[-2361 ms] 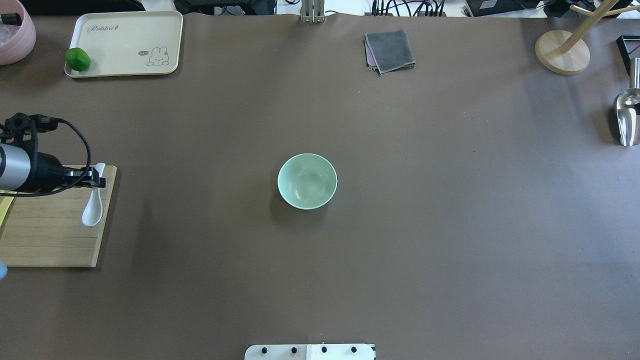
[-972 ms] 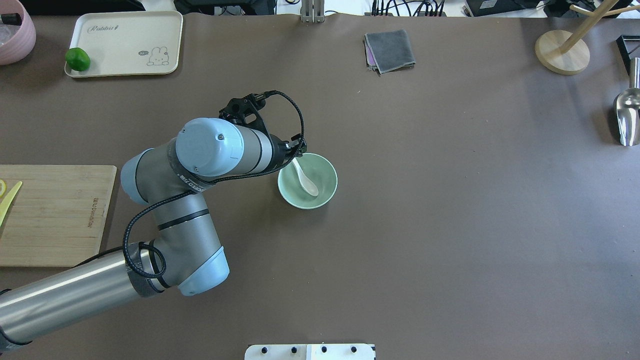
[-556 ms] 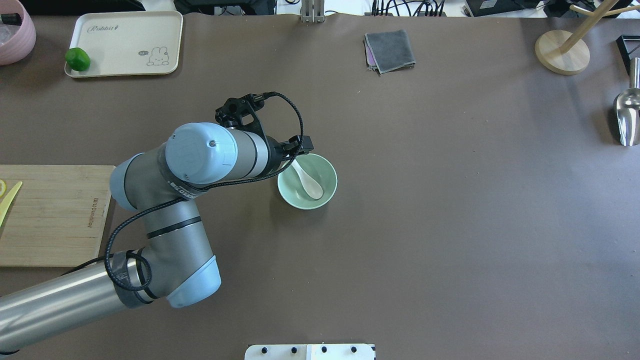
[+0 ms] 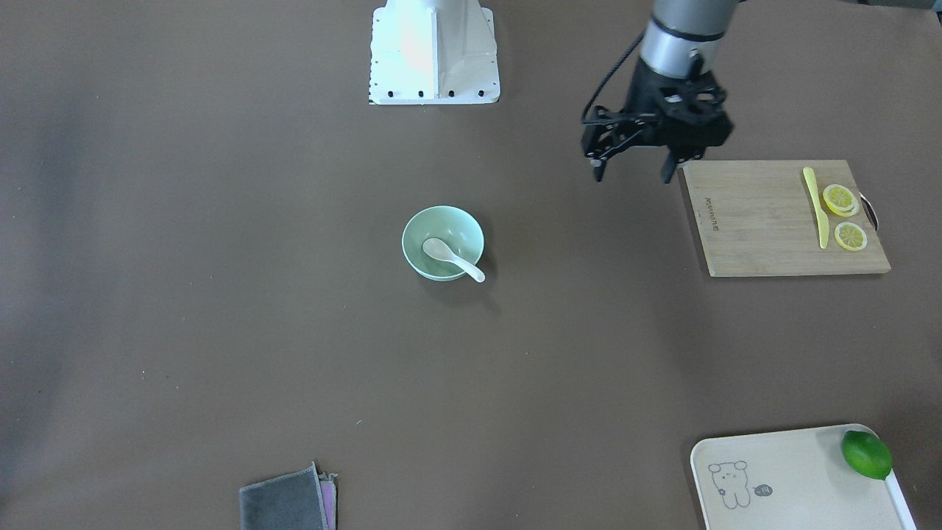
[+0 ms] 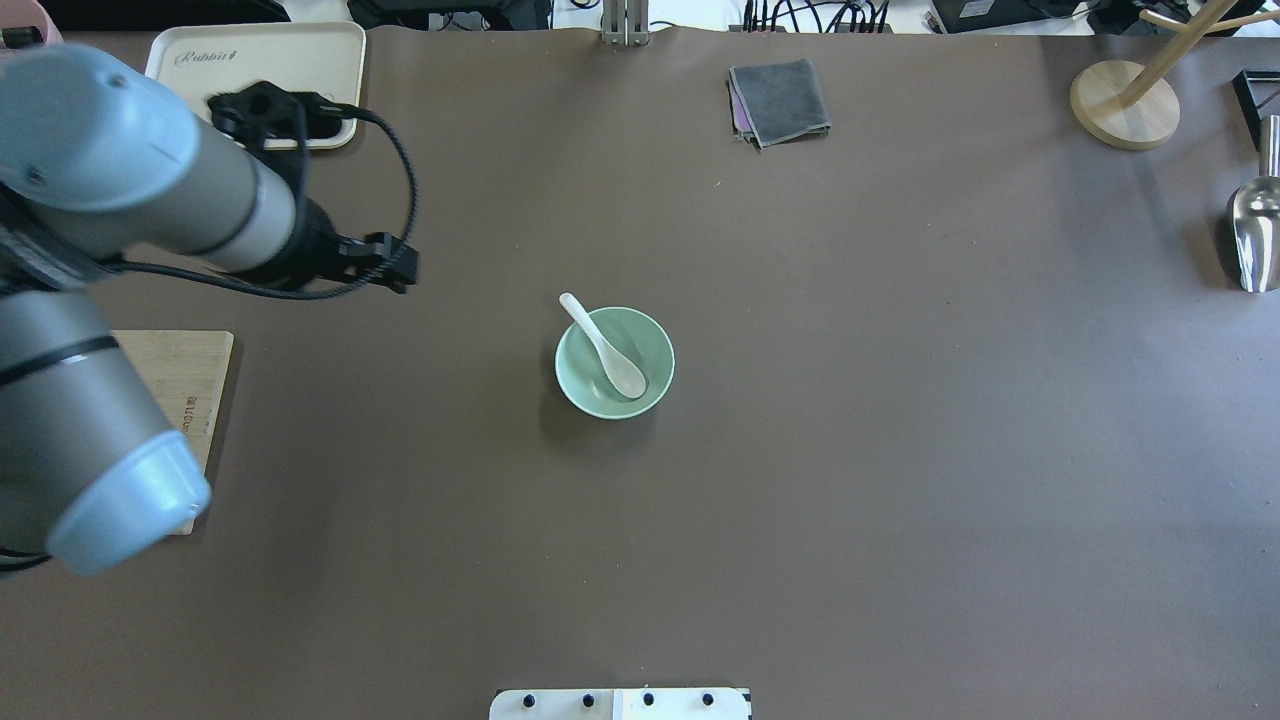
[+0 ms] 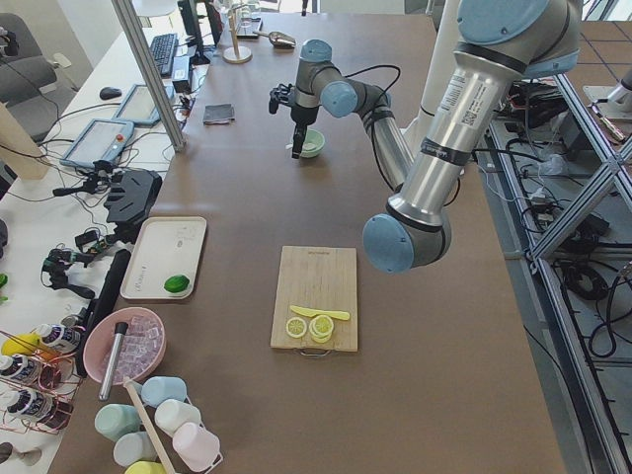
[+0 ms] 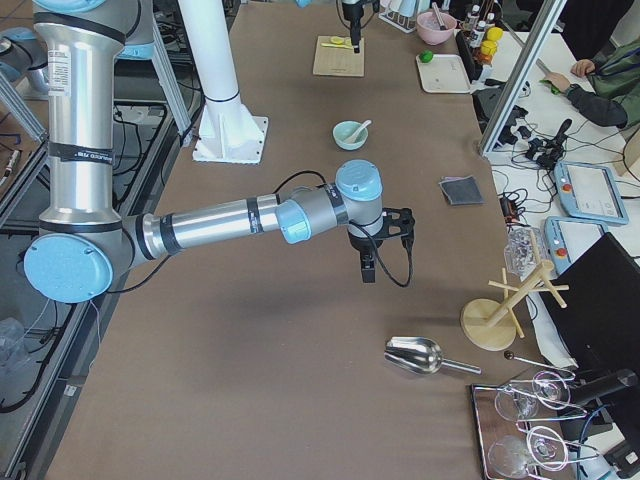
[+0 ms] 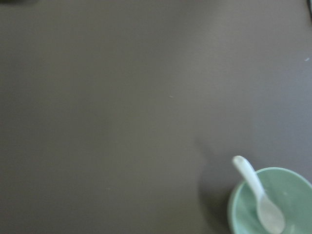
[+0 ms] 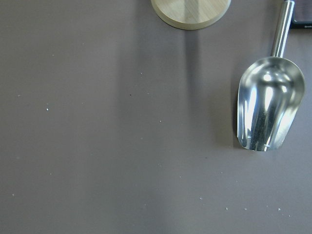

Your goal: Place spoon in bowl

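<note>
The white spoon [image 5: 605, 350] lies in the pale mint-green bowl [image 5: 580, 385] at the table's middle, scoop down inside, handle resting over the far-left rim. Both also show in the front-facing view, spoon [image 4: 449, 258] in bowl [image 4: 460, 228], and in the left wrist view, spoon [image 8: 258, 195] in bowl [image 8: 292, 195]. My left gripper [image 4: 633, 175] is open and empty, raised well to the left of the bowl, near the cutting board's corner. My right gripper [image 7: 365, 268] shows only in the exterior right view, above bare table; it is open.
A wooden cutting board [image 4: 765, 221] holds a yellow knife [image 4: 815, 206] and lemon slices [image 4: 840, 199]. A cream tray [image 4: 795, 478] holds a lime [image 4: 867, 454]. A grey cloth [image 5: 780, 100], a wooden stand [image 5: 1125, 105] and a metal scoop [image 5: 1255, 235] lie at the far and right edges.
My left gripper carried the spoon from the cutting board to the bowl, let go of it, and has pulled back to the left. The spoon stays in the bowl.
</note>
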`<move>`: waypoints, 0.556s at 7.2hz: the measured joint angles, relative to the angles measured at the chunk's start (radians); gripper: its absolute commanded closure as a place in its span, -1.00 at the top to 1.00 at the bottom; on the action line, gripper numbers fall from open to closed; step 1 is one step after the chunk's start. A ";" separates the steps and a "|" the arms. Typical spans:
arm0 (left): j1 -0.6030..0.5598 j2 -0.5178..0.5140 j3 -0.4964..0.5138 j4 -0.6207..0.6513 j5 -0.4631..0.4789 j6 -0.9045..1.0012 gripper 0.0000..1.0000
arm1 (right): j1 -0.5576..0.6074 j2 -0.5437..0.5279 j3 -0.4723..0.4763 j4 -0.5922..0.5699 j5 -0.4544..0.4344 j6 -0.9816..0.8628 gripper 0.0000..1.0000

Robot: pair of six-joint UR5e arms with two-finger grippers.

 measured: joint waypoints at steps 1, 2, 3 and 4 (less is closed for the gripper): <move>-0.137 0.082 -0.039 0.073 -0.055 0.222 0.96 | 0.007 -0.038 0.000 0.029 -0.007 -0.002 1.00; -0.300 0.158 -0.018 0.100 -0.164 0.442 0.96 | 0.015 -0.085 -0.003 0.077 -0.017 -0.003 1.00; -0.472 0.226 0.049 0.103 -0.290 0.659 0.96 | 0.026 -0.122 -0.010 0.111 -0.025 -0.004 1.00; -0.605 0.284 0.130 0.095 -0.370 0.860 0.96 | 0.036 -0.143 -0.019 0.126 -0.038 -0.004 1.00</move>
